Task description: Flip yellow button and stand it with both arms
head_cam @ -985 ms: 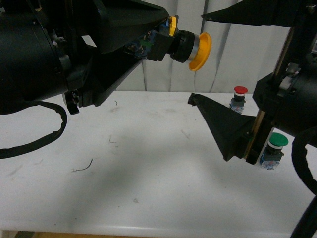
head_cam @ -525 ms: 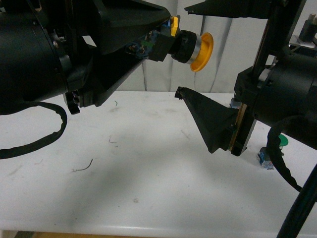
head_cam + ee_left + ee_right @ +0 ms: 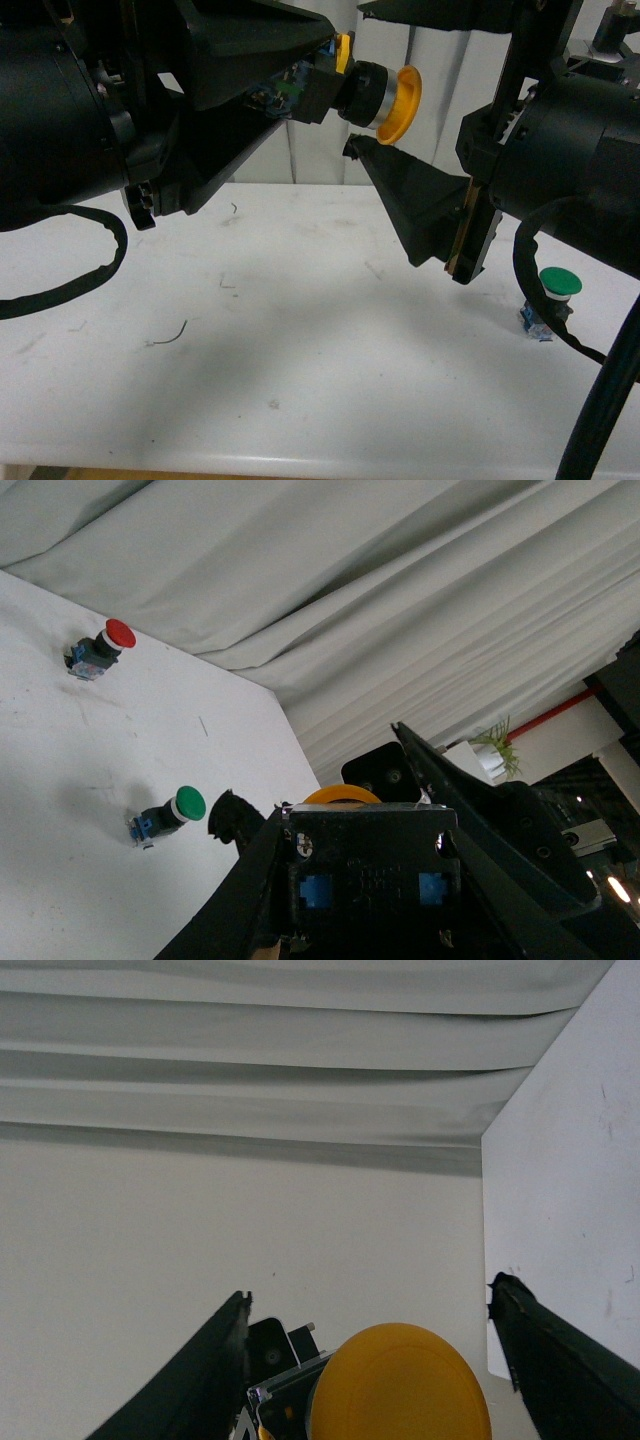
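Above the white table (image 3: 300, 330), the right gripper (image 3: 360, 80) has travelled leftward and slightly upward over the last second. One second ago it stood well to the right of the cap; now its jaws, spread wide, bracket the yellow button (image 3: 385, 95), one finger above and the lower fingertip just beneath the cap, not yet touching as far as can be told. The left gripper (image 3: 305, 80) has barely moved and stays clamped on the button's block base, holding it high off the table, axis roughly level, cap pointing toward the right arm. In the right wrist view the cap (image 3: 400, 1385) lies between the open fingers. This suggests that the handover is near, with closing on the cap or collar the likely next step. The green button (image 3: 555, 295), previously partly covered, still is, by the right arm's cable; the red button (image 3: 105, 645) appears only in the left wrist view.
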`<action>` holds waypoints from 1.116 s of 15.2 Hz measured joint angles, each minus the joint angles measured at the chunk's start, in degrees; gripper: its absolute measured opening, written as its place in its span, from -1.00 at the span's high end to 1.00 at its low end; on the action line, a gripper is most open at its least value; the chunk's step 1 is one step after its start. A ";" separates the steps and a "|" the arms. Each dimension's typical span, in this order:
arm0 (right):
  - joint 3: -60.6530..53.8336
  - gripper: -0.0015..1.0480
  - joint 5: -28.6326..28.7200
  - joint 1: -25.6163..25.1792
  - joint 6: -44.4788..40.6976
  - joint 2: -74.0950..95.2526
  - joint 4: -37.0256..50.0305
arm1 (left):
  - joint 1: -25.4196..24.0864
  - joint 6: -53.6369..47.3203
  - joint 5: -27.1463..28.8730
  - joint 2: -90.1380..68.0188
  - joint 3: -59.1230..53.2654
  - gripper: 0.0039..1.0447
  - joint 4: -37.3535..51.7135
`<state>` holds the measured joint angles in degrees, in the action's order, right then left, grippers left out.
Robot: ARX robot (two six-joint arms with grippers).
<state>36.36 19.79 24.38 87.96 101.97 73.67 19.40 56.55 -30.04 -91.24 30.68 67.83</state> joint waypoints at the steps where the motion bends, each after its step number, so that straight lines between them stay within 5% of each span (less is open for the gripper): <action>1: 0.00 -0.22 -0.13 0.00 -0.22 0.04 0.00 | 0.00 0.00 -0.02 0.00 -0.04 0.31 0.11; 4: 0.00 0.33 -0.96 -0.02 -0.61 0.09 -0.04 | 0.00 0.00 -0.07 0.00 -0.04 0.31 0.33; 10: 0.00 0.33 -0.42 -0.57 -0.66 0.33 0.07 | 0.00 0.13 -0.28 0.00 -0.04 0.29 0.20; 13: 0.02 0.33 -0.24 -1.20 -0.68 0.39 0.00 | 0.00 0.09 -0.85 0.09 -0.04 -0.15 0.72; 17: 0.02 0.33 -0.22 -1.66 -0.68 0.61 -0.04 | 0.00 0.07 -0.61 0.76 -0.20 -0.36 -0.61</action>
<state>36.38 19.57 22.72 87.29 102.59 73.63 19.40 56.62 -30.65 -90.48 30.48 67.22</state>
